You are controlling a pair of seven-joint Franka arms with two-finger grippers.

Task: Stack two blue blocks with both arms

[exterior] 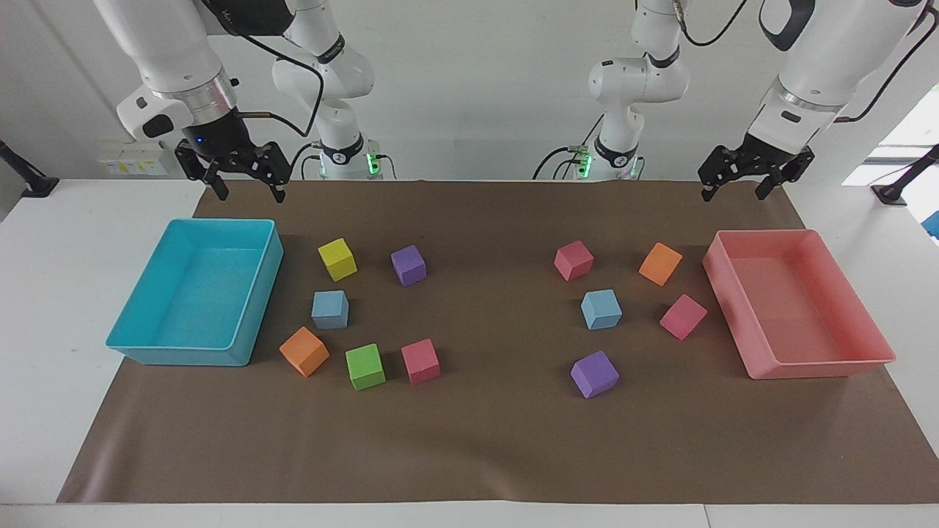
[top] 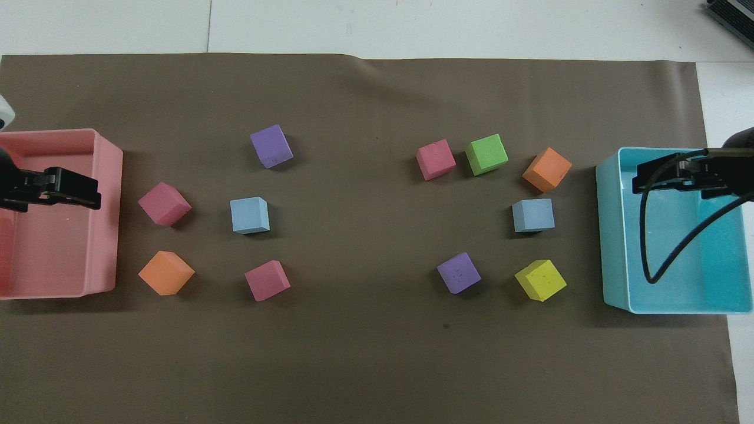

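Brown mat point(exterior: 484, 440) covers the table, with cubes in two loose groups and a tray at each end. Blue blocks are both flat on the mat, well apart, not stacked: one blue block point(exterior: 330, 309) sits in the group at the right arm's end, beside the cyan tray point(exterior: 147, 352), between the yellow cube point(exterior: 337, 259) (nearer the robots) and the orange cube point(exterior: 304, 351) (farther); the second blue block point(exterior: 601, 309) sits in the group at the left arm's end, between a pink cube point(exterior: 574, 260) nearer the robots and a purple cube point(exterior: 594, 374) farther out. Same-end neighbours of the first block: a green cube point(exterior: 365, 366), another pink cube point(exterior: 420, 361), and another purple cube point(exterior: 408, 265). Near the pink tray point(exterior: 821, 367): an orange cube point(exterior: 660, 263) and a pink cube point(exterior: 683, 316). Right gripper point(exterior: 248, 192) hangs in the air at the cyan tray's end of the table, fingers spread wide, nothing between them. Left gripper point(exterior: 735, 192) hangs in the air at the pink tray's end of the table, fingers likewise spread wide and empty. In the overhead view the right gripper point(top: 642, 182) shows over the cyan tray and the left gripper point(top: 88, 197) over the pink tray. Neither gripper touches any cube.
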